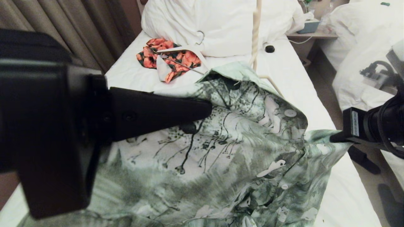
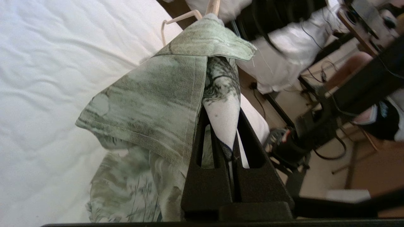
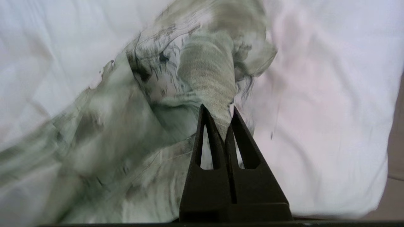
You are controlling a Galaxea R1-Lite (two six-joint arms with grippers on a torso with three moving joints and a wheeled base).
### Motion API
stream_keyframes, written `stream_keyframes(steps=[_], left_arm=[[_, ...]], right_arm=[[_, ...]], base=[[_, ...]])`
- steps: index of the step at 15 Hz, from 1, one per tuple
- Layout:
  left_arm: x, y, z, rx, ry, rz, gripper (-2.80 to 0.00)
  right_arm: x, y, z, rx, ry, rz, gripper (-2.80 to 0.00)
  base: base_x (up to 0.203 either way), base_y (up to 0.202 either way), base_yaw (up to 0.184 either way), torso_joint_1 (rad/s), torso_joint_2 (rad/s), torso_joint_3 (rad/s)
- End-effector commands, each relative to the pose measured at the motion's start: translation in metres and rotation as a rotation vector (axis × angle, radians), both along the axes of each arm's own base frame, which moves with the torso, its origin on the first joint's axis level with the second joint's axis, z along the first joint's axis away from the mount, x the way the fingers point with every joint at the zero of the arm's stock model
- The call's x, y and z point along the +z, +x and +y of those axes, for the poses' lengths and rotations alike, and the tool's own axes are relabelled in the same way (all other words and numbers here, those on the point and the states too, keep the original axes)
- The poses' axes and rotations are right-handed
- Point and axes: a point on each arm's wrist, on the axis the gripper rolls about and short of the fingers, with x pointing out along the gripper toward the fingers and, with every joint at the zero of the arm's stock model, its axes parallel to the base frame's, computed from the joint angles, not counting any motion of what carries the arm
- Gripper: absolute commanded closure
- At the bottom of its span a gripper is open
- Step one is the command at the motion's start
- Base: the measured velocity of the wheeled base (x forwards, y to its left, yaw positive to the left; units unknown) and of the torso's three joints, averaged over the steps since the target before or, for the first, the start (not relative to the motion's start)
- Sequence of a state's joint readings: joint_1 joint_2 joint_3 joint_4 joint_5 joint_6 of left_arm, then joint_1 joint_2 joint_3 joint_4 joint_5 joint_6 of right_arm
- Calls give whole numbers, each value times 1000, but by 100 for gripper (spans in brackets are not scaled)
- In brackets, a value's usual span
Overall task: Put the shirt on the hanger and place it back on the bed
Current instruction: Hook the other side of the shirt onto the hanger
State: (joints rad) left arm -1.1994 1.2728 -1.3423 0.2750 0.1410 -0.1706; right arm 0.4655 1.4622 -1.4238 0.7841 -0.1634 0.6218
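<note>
Nearest to us, our left tool (image 1: 206,108) looms large in the head view, its jaws clamped on a fold of the shirt (image 1: 221,151) near the collar. Our right tool (image 1: 331,138) is pinched tight on the shirt's far edge, and most of the cloth lies rumpled between both on the bed (image 1: 284,63). Behind the collar the hanger (image 1: 255,37) stands upright. Farther back an orange floral garment (image 1: 170,58) lies by the pillows (image 1: 221,22).

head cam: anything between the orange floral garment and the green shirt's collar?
White sheet of the bed, a short strip with part of a white hanger over it, separates the orange floral garment from the shirt collar; the head view shows it.
</note>
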Motion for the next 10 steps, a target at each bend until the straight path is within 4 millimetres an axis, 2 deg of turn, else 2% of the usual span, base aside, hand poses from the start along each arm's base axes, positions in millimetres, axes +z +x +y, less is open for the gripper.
stream_keyframes(steps=[1,3,7,10], left_arm=[[1,3,-9,20,7,-2,0],[0,4,-11,22,13,-1,0],[-3,7,-17,22,24,3,0],[-4,7,-17,22,24,4,0]], right_arm=[[-8,-13,7,45,-14,48,0],[-19,-27,10,54,-59,170,0],[-27,-37,12,60,-130,243,0],[-34,-53,23,105,-143,297,0]], base=[[0,0,0,0,0,0],[0,0,0,0,0,0],[0,0,0,0,0,0],[0,0,0,0,0,0]])
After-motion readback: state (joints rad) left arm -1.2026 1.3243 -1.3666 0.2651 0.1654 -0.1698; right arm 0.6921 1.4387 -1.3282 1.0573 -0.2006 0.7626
